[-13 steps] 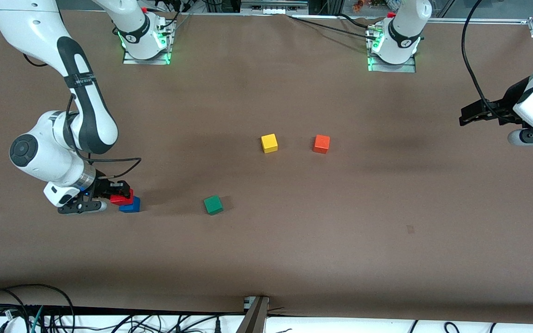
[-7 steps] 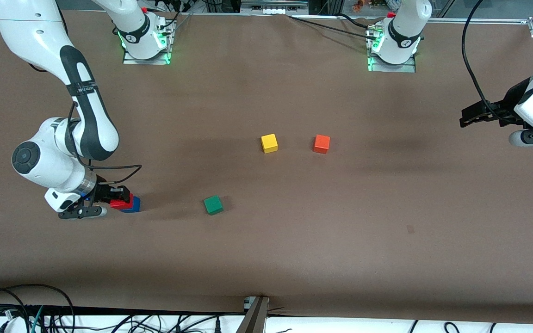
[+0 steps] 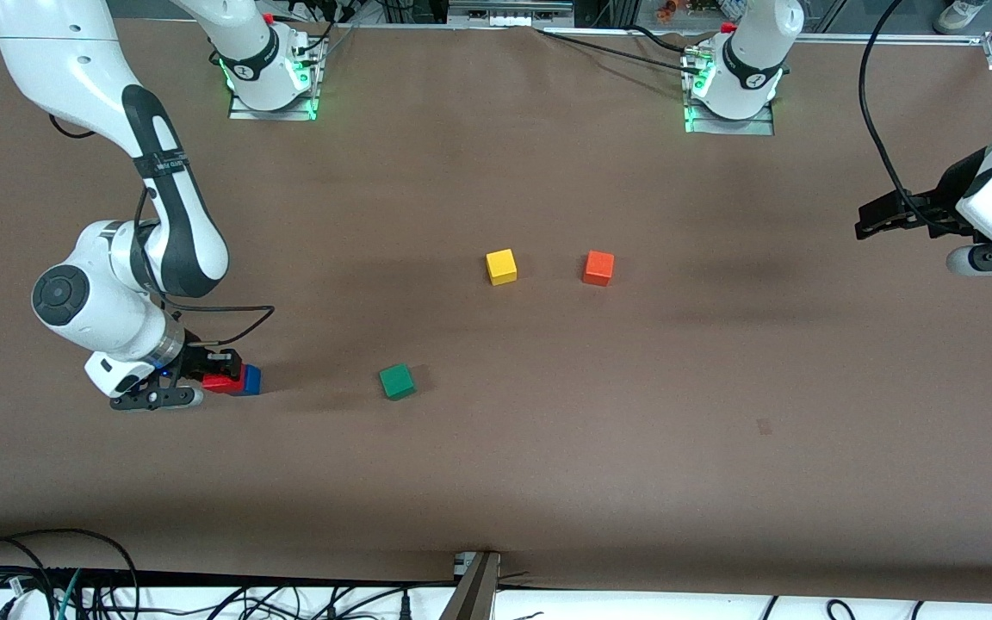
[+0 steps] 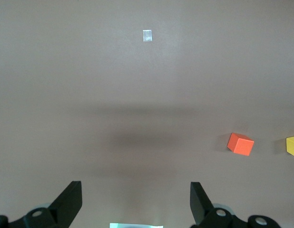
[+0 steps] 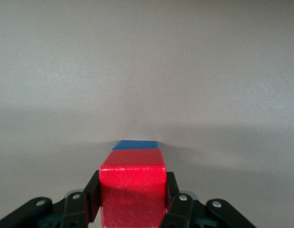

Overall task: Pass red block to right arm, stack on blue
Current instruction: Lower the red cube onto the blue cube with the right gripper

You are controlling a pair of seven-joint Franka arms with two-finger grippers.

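Note:
My right gripper (image 3: 217,375) is shut on the red block (image 3: 222,383) and holds it low over the table. The block is at the blue cube's (image 3: 251,380) edge toward the right arm's end and hides part of it. I cannot tell whether the two touch. In the right wrist view the red block (image 5: 132,187) sits between the black fingers (image 5: 92,194), and a strip of the blue cube's top (image 5: 136,145) shows just past it. My left gripper (image 3: 868,221) waits open and empty in the air over the left arm's end of the table; in its wrist view its own gripper (image 4: 135,202) holds nothing.
A green cube (image 3: 397,381) lies beside the blue cube, toward the middle. A yellow cube (image 3: 501,266) and an orange cube (image 3: 598,268) lie farther from the front camera at mid-table. Both also show in the left wrist view, orange (image 4: 240,144) and yellow (image 4: 293,146). Cables run along the near edge.
My right gripper has sunk with the red block and drawn slightly toward the right arm's end, so less of the blue cube's side shows. The left arm has barely moved.

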